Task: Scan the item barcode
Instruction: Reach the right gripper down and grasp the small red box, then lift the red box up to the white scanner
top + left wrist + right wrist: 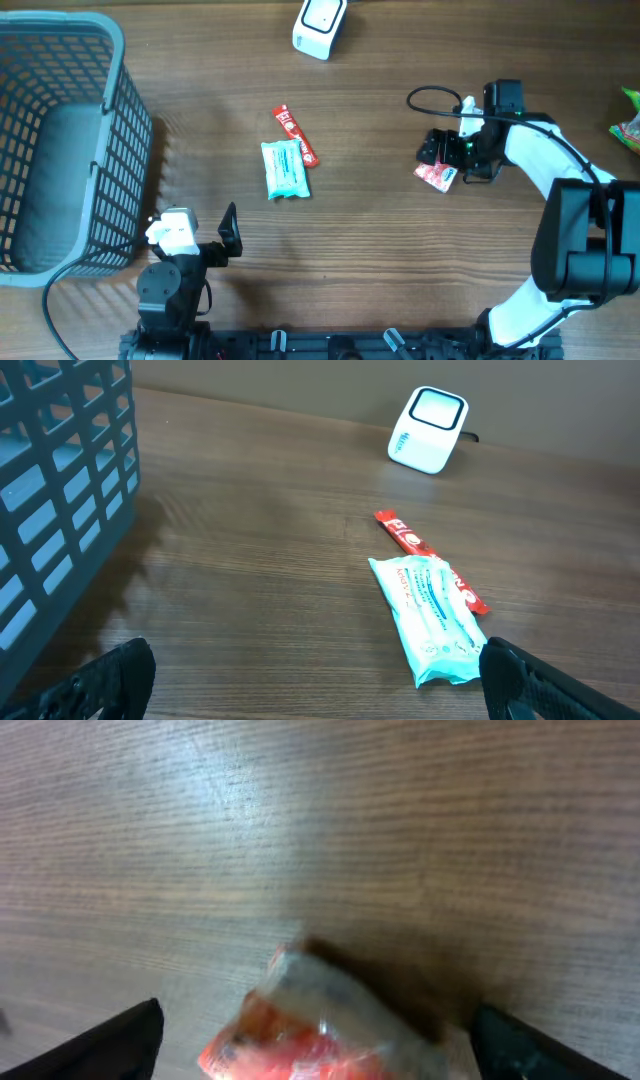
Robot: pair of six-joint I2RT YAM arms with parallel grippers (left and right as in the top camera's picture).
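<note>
I had the right pincer (pixel 438 158) at three o'clock on the bench (pixel 400 280), jaws spread wide over a small red packet (pixel 437 177) that lay loose between them, gripped by nothing. The scanner (pixel 320 25) sat well apart at twelve o'clock. My left pincer (pixel 226 240) hung open at seven o'clock. I couldn't tell whether this packet was scanned.

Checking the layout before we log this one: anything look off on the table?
Nothing spilled or damaged. Only oddity: the teal packet lies partly over the red stick, covering part of it. The red packet sits loose under the open right gripper.
</note>
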